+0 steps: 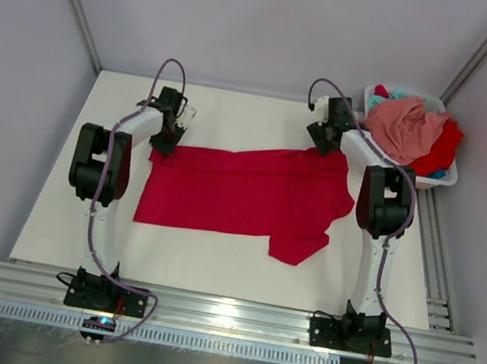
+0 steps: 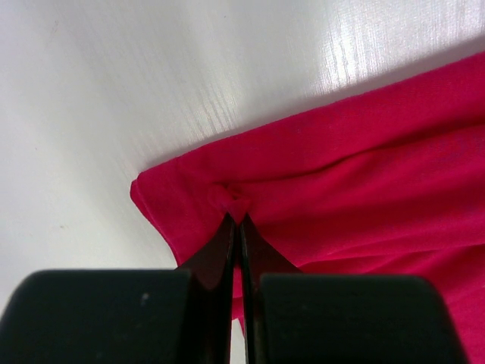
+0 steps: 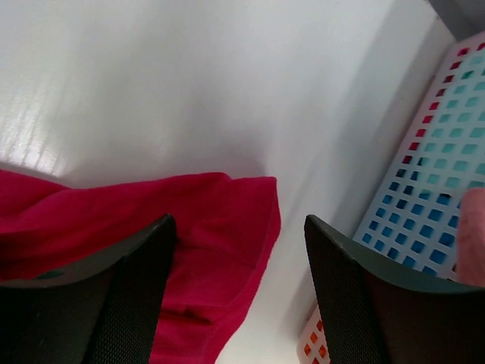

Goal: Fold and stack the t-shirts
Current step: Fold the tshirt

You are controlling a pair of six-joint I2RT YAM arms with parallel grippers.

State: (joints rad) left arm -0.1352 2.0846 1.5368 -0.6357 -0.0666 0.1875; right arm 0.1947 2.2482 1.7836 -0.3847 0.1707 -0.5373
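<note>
Though brimful, basket (image 1: 434, 184) of salmon and red t-shirts (image 1: 406, 126)

Open surface (image 1: 210, 266) runs along the near edge; the basket (image 1: 440, 182) fills the far right corner, just beside the right claw (image 3: 239, 227).

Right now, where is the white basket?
In the top view, the white basket sits at the table's far right corner, just right of the right gripper, with a salmon pink t-shirt heaped on top.
</note>
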